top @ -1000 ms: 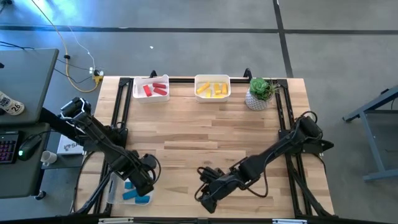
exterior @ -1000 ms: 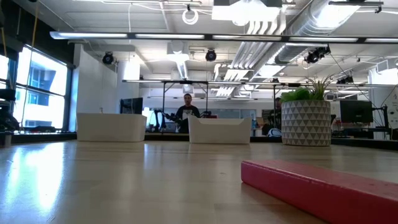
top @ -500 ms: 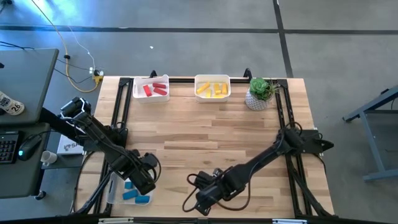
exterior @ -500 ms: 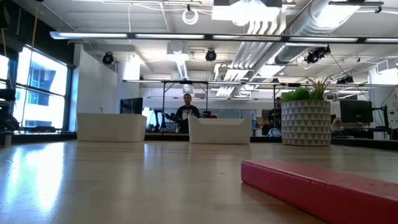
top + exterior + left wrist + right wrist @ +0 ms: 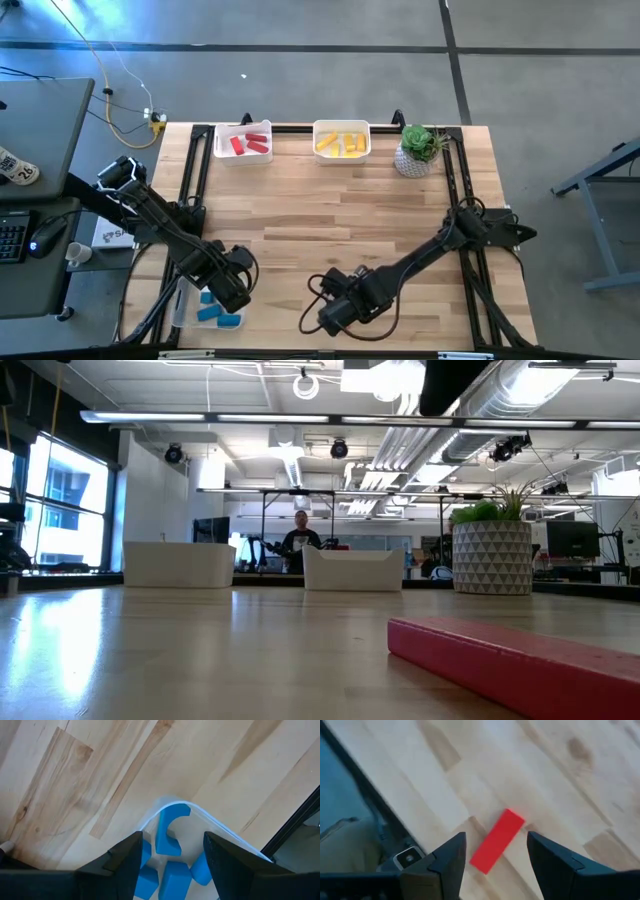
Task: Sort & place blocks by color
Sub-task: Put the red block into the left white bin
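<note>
Where the red block (image 5: 497, 841) lay loose on the counter (image 5: 340, 200) near its front edge, it was the only block seen outside a bin. It rested flat, a short bar. In the right wrist view its long axis ran slantwise across the gap between the fingers, ahead of them, not between them. The right tool (image 5: 495, 865) hung over it, fingers apart, holding nothing. Judgement: the right arm was much the nearer; the tool would need to turn to cross the bar's short side, then descend.

Left tool (image 5: 171, 870) waited at the front left corner over the clear bin (image 5: 220, 831) of blue blocks (image 5: 169, 831), fingers apart, empty. At the far edge, red blocks (image 5: 250, 142) and yellow blocks (image 5: 341, 144) sat in separate white bins beside the plant (image 5: 417, 148).
</note>
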